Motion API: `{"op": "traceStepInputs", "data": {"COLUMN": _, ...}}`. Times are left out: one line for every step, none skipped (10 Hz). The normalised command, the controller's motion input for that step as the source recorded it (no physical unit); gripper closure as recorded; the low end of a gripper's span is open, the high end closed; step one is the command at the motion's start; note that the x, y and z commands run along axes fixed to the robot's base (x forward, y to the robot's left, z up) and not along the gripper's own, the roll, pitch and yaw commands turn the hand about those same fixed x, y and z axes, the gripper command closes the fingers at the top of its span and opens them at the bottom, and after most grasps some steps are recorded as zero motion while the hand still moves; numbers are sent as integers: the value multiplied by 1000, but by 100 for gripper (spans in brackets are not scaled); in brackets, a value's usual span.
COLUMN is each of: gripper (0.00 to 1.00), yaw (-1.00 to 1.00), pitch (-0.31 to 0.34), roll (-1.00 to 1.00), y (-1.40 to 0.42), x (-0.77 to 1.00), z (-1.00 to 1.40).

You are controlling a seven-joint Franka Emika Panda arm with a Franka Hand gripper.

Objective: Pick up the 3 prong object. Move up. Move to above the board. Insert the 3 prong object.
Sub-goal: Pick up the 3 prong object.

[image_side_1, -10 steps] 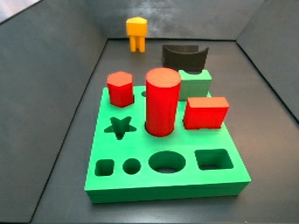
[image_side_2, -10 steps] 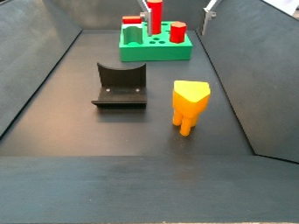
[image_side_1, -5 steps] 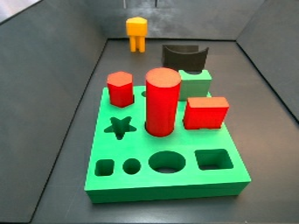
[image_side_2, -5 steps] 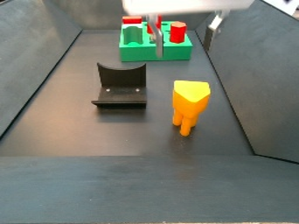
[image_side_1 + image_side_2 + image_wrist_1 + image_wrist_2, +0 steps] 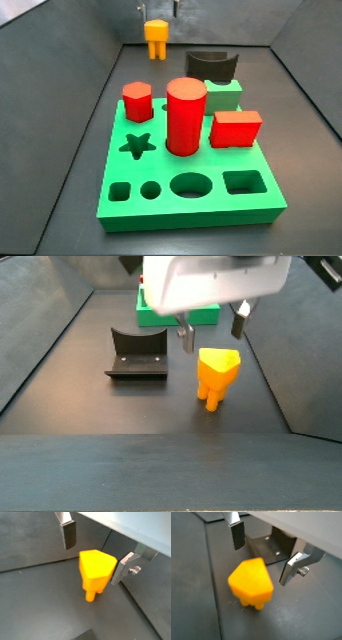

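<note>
The gripper (image 5: 210,328) hangs just above the 3 prong object (image 5: 217,377), jaws wide open and holding nothing. The object stands upright on the floor, long axis vertical, blocky top up, prongs down, below the gap between the fingers (image 5: 69,535). It sits beside the fixture (image 5: 136,353), well apart from the board (image 5: 187,160). A straight descent should straddle it.

Both wrist cameras looked down past my gripper (image 5: 93,554) at the 3 prong object (image 5: 94,569) close up. One side camera sat near the board (image 5: 187,190), facing the far end; another faced back, sharing both.
</note>
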Motion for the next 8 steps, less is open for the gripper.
{"op": "traceStepInputs", "data": {"gripper": 0, "yaw": 389, "pitch": 0, "roll": -47, "y": 157, "x": -34, "z": -220}}
{"op": "traceStepInputs", "data": {"gripper": 0, "yaw": 331, "pitch": 0, "roll": -99, "y": 154, "x": 0, "z": -326}}
{"op": "traceStepInputs", "data": {"gripper": 0, "yaw": 271, "pitch": 0, "roll": -131, "y": 177, "x": 0, "z": -360}}
{"op": "traceStepInputs", "data": {"gripper": 0, "yaw": 209, "pitch": 0, "roll": -159, "y": 146, "x": 0, "z": -357}}
{"op": "traceStepInputs", "data": {"gripper": 0, "yaw": 117, "pitch": -4, "roll": -206, "y": 163, "x": -83, "z": -323}}
{"op": "traceStepInputs", "data": {"gripper": 0, "yaw": 100, "pitch": 0, "roll": -200, "y": 160, "x": -37, "z": -343}}
{"op": "traceStepInputs", "data": {"gripper": 0, "yaw": 100, "pitch": 0, "roll": -177, "y": 154, "x": 0, "z": -337}}
{"op": "traceStepInputs", "data": {"gripper": 0, "yaw": 97, "pitch": 0, "roll": -147, "y": 94, "x": 0, "z": -297}}
